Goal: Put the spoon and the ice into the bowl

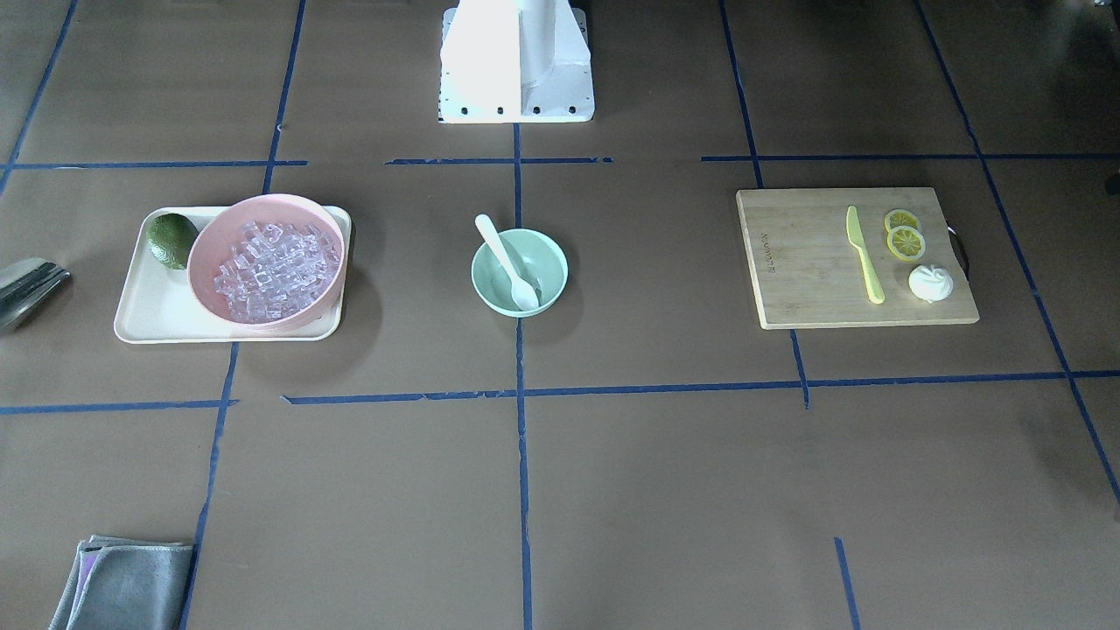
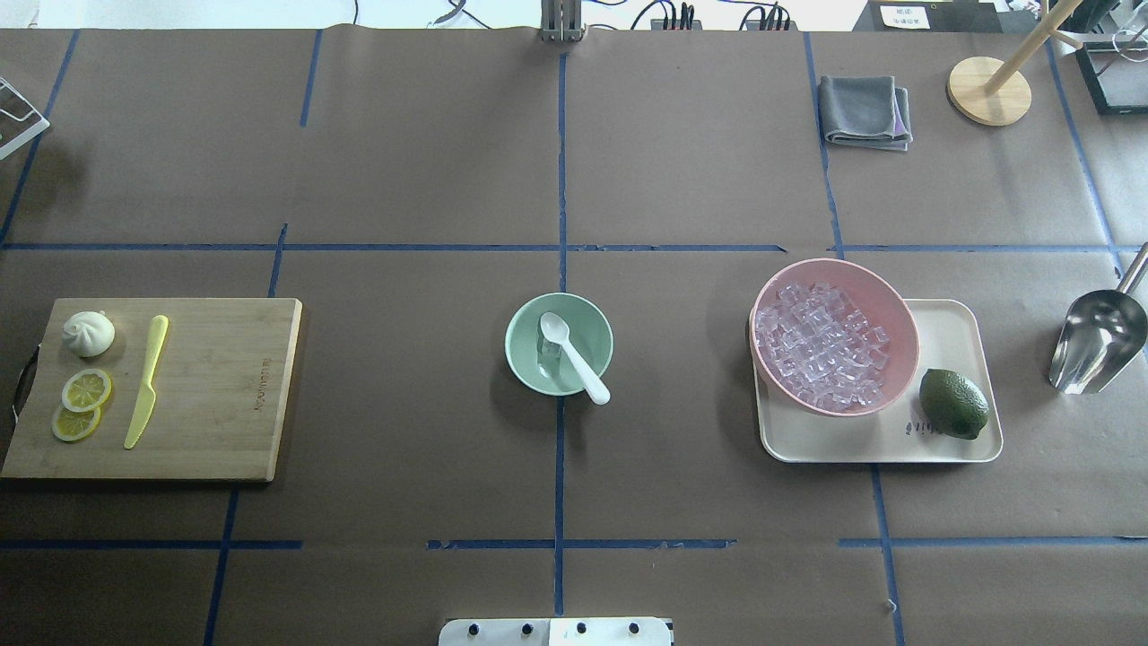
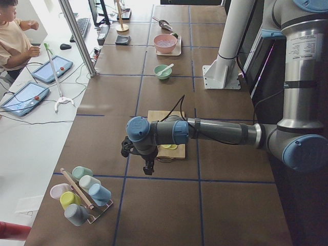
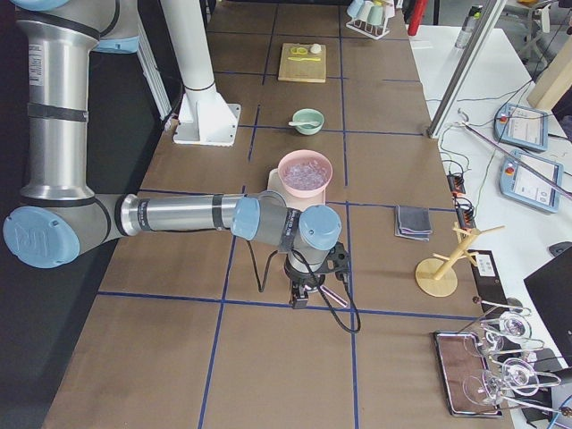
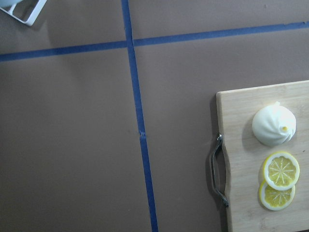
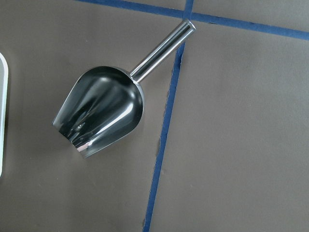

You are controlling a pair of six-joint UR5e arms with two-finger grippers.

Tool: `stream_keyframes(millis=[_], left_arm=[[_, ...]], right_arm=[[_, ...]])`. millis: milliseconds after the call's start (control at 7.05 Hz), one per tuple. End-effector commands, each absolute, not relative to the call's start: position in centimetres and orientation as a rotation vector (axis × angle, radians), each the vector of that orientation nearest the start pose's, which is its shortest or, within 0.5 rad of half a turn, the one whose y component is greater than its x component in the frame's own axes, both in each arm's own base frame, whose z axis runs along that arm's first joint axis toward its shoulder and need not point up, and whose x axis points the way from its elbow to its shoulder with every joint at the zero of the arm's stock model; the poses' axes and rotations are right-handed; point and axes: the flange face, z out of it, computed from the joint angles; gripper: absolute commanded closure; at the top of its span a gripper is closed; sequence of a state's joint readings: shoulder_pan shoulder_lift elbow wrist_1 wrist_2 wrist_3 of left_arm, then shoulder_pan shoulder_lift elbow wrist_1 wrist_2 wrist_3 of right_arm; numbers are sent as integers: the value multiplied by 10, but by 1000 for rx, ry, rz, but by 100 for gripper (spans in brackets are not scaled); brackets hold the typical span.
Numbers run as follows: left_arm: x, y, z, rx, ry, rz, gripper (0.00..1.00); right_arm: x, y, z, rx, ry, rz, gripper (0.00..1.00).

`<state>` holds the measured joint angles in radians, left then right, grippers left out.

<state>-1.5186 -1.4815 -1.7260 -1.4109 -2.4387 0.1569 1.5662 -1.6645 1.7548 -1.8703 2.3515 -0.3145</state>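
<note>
The white spoon [image 2: 574, 358] lies in the mint-green bowl [image 2: 518, 359] at the table's centre, scoop inside and handle leaning over the rim; both also show in the front view, spoon [image 1: 506, 259] and bowl [image 1: 551, 254]. A clear ice cube [image 2: 548, 352] lies in that bowl. The ice heap [image 2: 821, 345] fills the pink bowl [image 2: 843, 266]. My left gripper [image 3: 148, 166] hangs over the table beside the cutting board. My right gripper [image 4: 299, 299] hangs over the metal scoop. Both are open.
The pink bowl and a lime [image 2: 953, 404] sit on a cream tray [image 2: 951, 323]. A metal scoop [image 6: 101, 111] lies to its right. A cutting board [image 2: 224, 386] holds a yellow-green knife [image 2: 146, 381], lemon slices and a bun. A grey cloth [image 2: 864, 109] lies far off.
</note>
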Motion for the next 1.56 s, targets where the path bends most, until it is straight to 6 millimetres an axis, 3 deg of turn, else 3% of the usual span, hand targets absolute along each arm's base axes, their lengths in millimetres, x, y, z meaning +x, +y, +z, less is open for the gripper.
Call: stream_keyframes(millis=[0,1418], left_arm=[[-35,-447,629,-32,862,161,0],[-35,-445,630,-33,861,160,0]], right_arm=[[61,-435,638,-70,-800,-223,0],[63,-445,625,-62,-783,-32,0]])
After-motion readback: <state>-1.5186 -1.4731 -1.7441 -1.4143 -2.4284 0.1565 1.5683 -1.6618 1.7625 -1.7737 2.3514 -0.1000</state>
